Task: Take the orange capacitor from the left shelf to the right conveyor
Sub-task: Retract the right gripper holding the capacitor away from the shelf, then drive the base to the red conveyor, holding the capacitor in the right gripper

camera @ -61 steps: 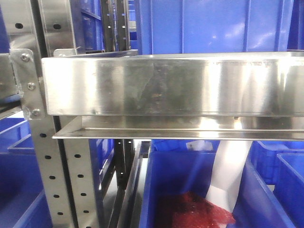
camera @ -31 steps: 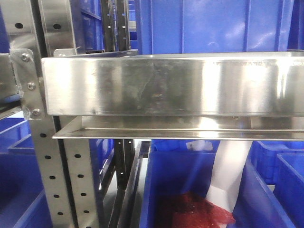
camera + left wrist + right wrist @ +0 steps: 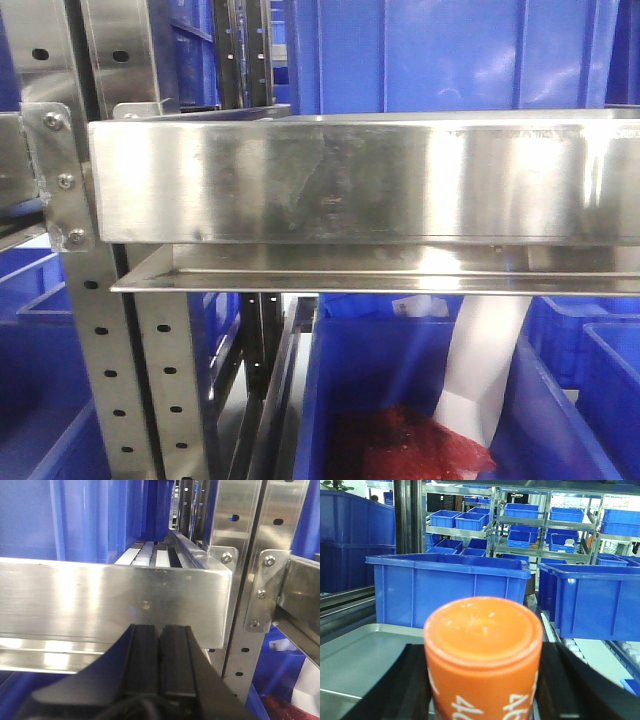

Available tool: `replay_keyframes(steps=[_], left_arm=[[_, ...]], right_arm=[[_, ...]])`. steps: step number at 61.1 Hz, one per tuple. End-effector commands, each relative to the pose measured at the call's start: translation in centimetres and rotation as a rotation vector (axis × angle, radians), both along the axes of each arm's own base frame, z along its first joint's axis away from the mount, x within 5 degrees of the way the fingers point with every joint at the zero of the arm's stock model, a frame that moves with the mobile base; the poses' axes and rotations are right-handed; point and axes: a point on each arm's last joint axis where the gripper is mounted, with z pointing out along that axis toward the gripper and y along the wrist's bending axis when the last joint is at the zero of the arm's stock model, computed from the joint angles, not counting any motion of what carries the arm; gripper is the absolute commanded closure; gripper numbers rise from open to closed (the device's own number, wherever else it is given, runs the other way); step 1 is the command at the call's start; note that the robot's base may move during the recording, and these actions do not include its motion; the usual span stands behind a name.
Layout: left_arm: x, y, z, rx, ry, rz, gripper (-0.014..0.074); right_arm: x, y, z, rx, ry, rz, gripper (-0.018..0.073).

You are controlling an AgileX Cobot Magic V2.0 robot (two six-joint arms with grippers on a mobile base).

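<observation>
Change: we see none at brushed-steel shelf (image 3: 350, 180); R fingers (image 3: 407, 687) grip orange cylinder capacitor (image 3: 482, 650), L fingers (image 3: 145, 655) clenched empty; carry pending.

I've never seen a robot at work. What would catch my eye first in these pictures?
The bright orange capacitor fills the right wrist view, gripped between the right gripper's black fingers, with blue bins behind it. In the front view a shiny steel shelf spans the picture. In the left wrist view the left gripper sits shut just before such a lip.
</observation>
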Motion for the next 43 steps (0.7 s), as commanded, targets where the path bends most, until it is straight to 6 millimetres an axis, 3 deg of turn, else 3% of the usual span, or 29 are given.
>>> replay_keyframes(steps=[1, 43], left_arm=[[-0.14, 0.09, 0.98, -0.012, -0.103, 0.009, 0.0723], [-0.14, 0.09, 0.98, -0.012, -0.103, 0.009, 0.0723]], right_arm=[[-0.2, -0.08, 1.51, -0.01, -0.102, -0.015, 0.0403], [-0.2, -0.08, 1.51, -0.01, -0.102, -0.015, 0.0403]])
